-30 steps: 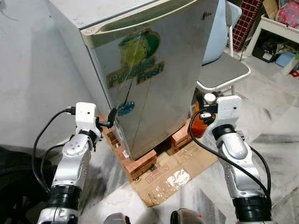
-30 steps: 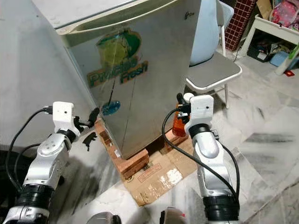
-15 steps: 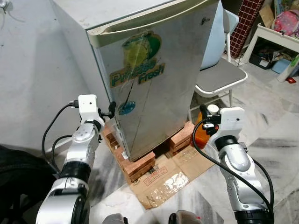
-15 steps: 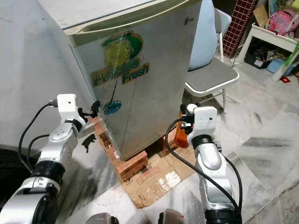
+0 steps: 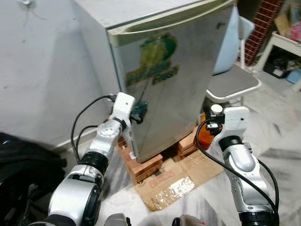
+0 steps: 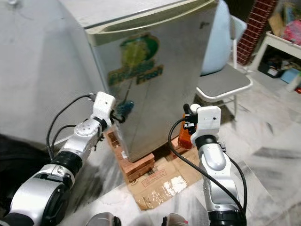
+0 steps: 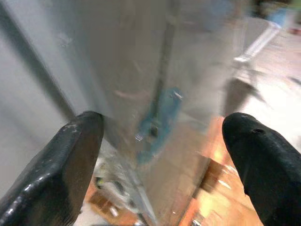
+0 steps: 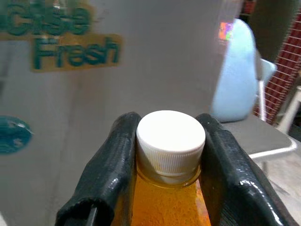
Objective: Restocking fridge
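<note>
brushed steel fridge (image 5: 174, 80), door closed, raised on bricks (image 5: 146, 165) over cardboard (image 5: 176, 181). left end effector (image 6: 118, 112) spread wide at the door's lower left edge, one finger toward each side of that corner — likely seeking purchase to pull it open. right end effector (image 8: 164, 155) clamped on the neck of an orange bottle (image 5: 205, 134) under its white cap (image 8: 170, 134), held low off the fridge's right corner (kept clear of the door, i judge). chair (image 5: 233, 84) close on the right; open floor (image 5: 277, 136) beyond.
</note>
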Available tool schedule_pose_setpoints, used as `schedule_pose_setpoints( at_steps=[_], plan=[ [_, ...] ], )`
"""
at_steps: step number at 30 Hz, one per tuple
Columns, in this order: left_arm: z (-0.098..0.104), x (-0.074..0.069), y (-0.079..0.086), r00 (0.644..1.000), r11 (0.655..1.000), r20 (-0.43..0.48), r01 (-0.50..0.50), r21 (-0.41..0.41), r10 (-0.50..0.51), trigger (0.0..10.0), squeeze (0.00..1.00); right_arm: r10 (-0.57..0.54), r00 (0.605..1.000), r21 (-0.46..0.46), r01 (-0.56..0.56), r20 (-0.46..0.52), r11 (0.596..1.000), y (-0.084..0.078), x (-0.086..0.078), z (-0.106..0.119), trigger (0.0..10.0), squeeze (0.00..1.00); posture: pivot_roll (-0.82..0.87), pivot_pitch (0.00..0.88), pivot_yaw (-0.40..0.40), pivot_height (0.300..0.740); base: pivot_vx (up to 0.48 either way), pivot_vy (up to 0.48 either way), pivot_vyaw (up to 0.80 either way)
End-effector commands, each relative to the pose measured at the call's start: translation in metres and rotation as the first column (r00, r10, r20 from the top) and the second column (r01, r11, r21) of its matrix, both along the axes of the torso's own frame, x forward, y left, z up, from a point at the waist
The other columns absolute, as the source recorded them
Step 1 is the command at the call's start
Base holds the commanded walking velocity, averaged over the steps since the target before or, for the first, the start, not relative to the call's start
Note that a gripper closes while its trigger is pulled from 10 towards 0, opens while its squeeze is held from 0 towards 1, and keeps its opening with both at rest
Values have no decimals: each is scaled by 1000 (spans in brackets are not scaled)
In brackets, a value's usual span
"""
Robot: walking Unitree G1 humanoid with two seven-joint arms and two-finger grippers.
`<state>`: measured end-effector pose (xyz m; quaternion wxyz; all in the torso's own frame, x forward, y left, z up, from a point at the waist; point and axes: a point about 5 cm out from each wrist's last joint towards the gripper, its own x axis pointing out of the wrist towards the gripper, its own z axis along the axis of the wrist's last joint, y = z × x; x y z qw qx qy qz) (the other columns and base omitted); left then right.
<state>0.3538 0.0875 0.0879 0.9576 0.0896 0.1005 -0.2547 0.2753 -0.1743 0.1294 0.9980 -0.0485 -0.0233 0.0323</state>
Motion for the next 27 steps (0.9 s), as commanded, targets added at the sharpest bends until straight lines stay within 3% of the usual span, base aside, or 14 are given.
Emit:
schedule_pose_setpoints(
  at_steps=[1, 6, 10, 13, 17, 22, 25, 27],
  plan=[
    [-20, -25, -38, 957, 958, -80, 282, 43, -278, 10000, 0, 23, 999, 0, -23, 40, 1000, 5, 3, 10, 10000, 0, -101, 12, 11, 740, 0, 0, 0],
    [-31, -45, -47, 888, 890, -118, 452, 55, -444, 10000, 0, 40, 998, -21, -39, 42, 999, 9, 6, 12, 10000, 0, -90, 24, 31, 740, 0, 0, 0],
    [-25, -48, -49, 873, 875, -88, 483, 23, -480, 10000, 0, 34, 998, -27, -33, 49, 999, 7, 8, 14, 10000, 0, -77, 31, 42, 740, 0, 0, 0],
    [-16, -49, -47, 882, 882, -22, 470, 2, -470, 10000, 0, -1, 999, -32, 3, 51, 999, 4, 9, 12, 10000, 0, -75, 23, 47, 740, 0, 0, 0],
    [-13, -46, -32, 925, 925, 29, 379, 17, -380, 10000, 0, -32, 999, -43, 34, 41, 999, 1, 6, 7, 10000, 0, -75, 9, 50, 740, 0, 0, 0],
    [-12, -39, 12, 991, 995, 88, 103, -13, -102, 10000, 0, -46, 999, -29, 46, 14, 999, -2, 0, -2, 10000, 0, -73, 0, 50, 740, 0, 0, 0],
    [-17, -37, 41, 992, 994, 76, -93, -49, 97, 10000, 0, -46, 999, -30, 46, 5, 999, -2, -1, -5, 10000, 0, -71, 0, 47, 740, 0, 0, 0],
    [-21, -38, 53, 984, 984, 49, -170, -58, 173, 10000, 0, -44, 999, -30, 44, 4, 999, -2, -1, -6, 10000, 0, -68, 0, 38, 740, 0, 0, 0]
  ],
)
